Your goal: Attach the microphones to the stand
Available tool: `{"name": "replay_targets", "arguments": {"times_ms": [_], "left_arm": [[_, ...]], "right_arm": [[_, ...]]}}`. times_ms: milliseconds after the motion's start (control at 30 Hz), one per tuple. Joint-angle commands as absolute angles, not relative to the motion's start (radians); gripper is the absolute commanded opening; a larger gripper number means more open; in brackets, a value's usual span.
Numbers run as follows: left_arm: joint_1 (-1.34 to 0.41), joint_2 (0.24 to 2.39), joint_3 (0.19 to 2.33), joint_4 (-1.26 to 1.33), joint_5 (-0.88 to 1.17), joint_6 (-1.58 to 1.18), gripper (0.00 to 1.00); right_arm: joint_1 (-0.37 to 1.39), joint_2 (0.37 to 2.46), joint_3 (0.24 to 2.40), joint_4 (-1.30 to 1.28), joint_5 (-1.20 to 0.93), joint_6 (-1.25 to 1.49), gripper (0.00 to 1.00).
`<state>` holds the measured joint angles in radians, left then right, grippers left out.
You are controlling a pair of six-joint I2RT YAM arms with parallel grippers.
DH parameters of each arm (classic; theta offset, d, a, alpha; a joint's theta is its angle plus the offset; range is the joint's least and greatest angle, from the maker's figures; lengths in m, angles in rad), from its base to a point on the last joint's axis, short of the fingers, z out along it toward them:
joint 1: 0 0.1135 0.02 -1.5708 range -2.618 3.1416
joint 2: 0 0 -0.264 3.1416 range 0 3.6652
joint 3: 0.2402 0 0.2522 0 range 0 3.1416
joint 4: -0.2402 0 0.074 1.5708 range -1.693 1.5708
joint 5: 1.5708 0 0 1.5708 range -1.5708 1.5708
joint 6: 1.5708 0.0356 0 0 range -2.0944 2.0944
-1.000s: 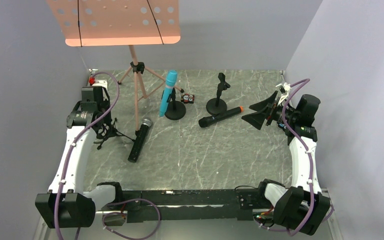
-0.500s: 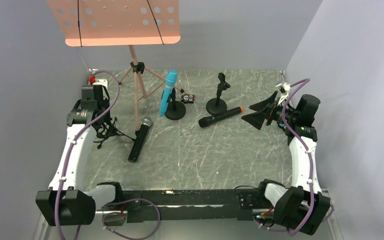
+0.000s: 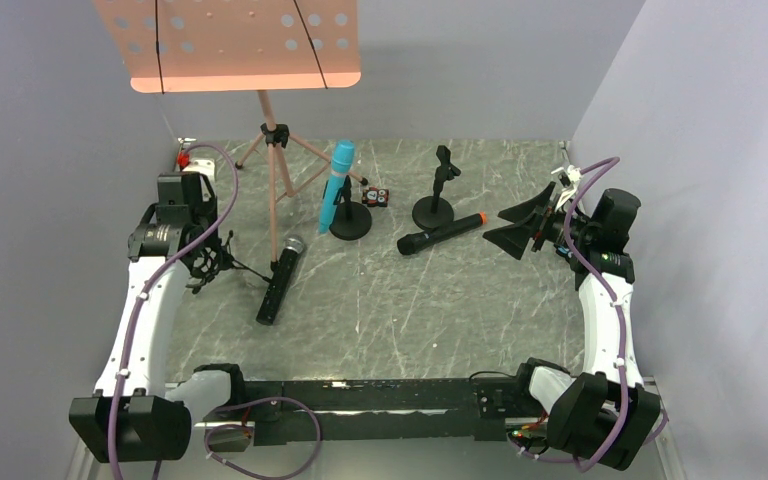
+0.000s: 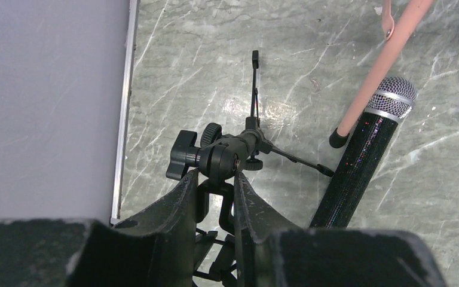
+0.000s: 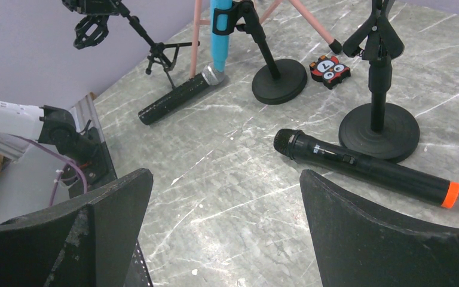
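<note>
Top external view showed the grey tabletop (image 3: 390, 300) with a pink music stand (image 3: 275, 170) at the back. The left arm (image 3: 150, 300) reached along the left edge, and the right arm (image 3: 600, 300) waited at the right side.

The left jaws were narrow and closed on the joint of a small black tripod (image 4: 221, 155), just under its knob. I could not tell if the tripod feet touched the tabletop. The right jaws were wide and held nothing. They pointed toward the middle of the tabletop.

Two round stands stood near the back. One stand (image 3: 350, 228) already carried the blue mic (image 3: 338, 185), upright in its clip. The empty stand (image 3: 433, 212) was to the right of it. The orange mic (image 3: 440, 233) lay flat with its orange end beside the base of the empty stand. The silver mic (image 3: 279, 278) lay flat just beside the tripod, its head close to a foot of the music stand. A small red and black thing (image 3: 376, 197) lay between the two round stands.

In my judgement one mic of three was done, and the step in hand was to prepare the tripod for the silver mic. The next move probably called for a steady tripod with the clip facing up, while a free gripper picked a mic by the middle of its body.
</note>
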<state>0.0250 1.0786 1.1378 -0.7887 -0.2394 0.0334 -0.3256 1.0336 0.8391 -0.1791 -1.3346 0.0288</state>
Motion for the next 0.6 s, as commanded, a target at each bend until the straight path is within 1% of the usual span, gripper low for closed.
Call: {"name": "replay_targets", "arguments": {"times_ms": [0,200,400,567], "left_arm": [[0.029,1.044,1.205,-0.749,-0.222,0.051,0.00],[0.028,1.017,1.268,-0.783,-0.156,0.042,0.00],[0.027,0.986,1.337,-0.840,-0.137,0.051,0.00],[0.010,0.960,1.383,-0.888,-0.016,0.033,0.00]], "right_arm": [[-0.323,1.035,0.848,-0.170,-1.333,0.009,1.00],[-0.323,1.035,0.848,-0.172,-1.334,0.009,1.00],[-0.323,1.039,0.848,-0.172,-1.332,-0.018,1.00],[-0.323,1.038,0.850,-0.176,-1.329,-0.023,1.00]]}}
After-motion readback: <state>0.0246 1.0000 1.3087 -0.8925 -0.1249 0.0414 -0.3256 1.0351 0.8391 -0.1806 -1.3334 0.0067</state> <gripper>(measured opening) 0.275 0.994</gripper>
